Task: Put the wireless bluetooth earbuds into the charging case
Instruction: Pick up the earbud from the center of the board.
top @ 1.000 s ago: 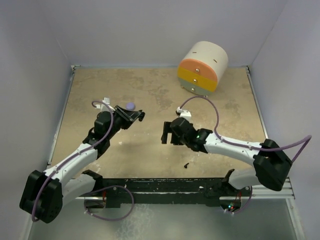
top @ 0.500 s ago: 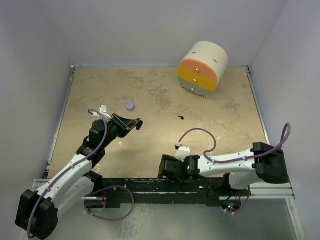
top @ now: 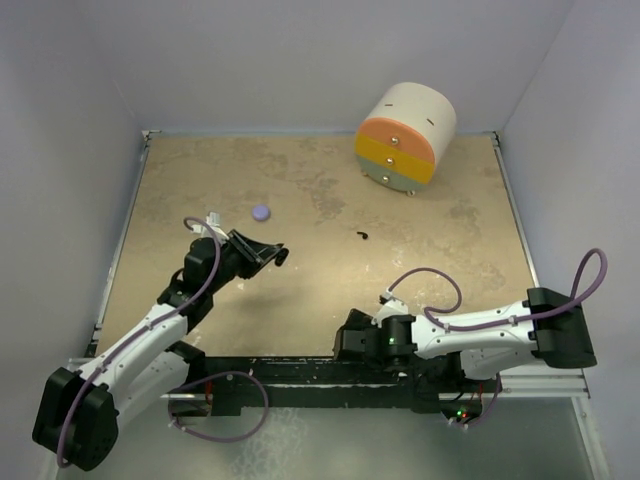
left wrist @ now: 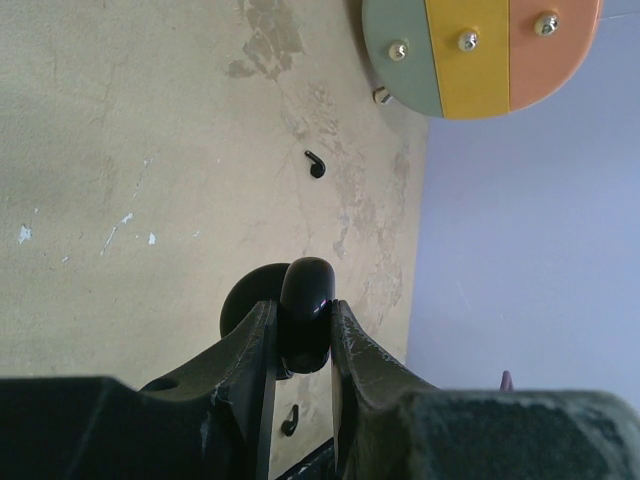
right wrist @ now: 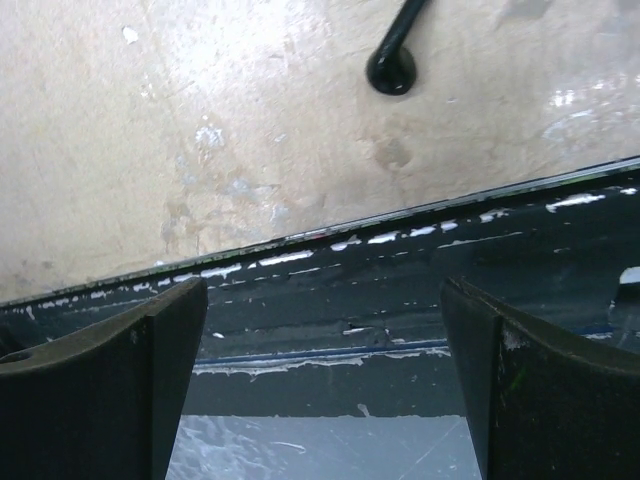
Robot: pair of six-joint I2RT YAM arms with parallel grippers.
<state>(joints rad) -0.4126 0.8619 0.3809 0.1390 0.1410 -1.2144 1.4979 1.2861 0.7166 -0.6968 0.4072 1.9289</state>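
Treat this as the reach for the small black earbud (right wrist: 390, 68) lying on the table (top: 300, 180) just inside its near edge. Going by the right wrist view, bring the right gripper (right wrist: 322, 300), fingers spread wide and holding nothing, forward off the dark rail (right wrist: 400, 270) until the bud sits between the fingertips. Then lower and close softly on the rounded body rather than the thin stem, since so small a piece probably skids or flips under a sideways nudge. Watch the rail, right beneath the fingers and near the bud, as the likeliest snag, and avoid pushing the bud toward that edge. Hold the left gripper (top: 268, 252) steady, apparently off the table and clamped on what looks like the charging case (left wrist: 306, 300), a rounded black shell; cannot tell from here whether its opening faces up. Leave the second black earbud (top: 361, 236) for afterwards, lying mid-table and well apart from both grippers. Ignore the lilac puck (top: 262, 212) just beyond the left gripper and the round drawer unit (top: 405, 135) in the far right corner, neither in the path
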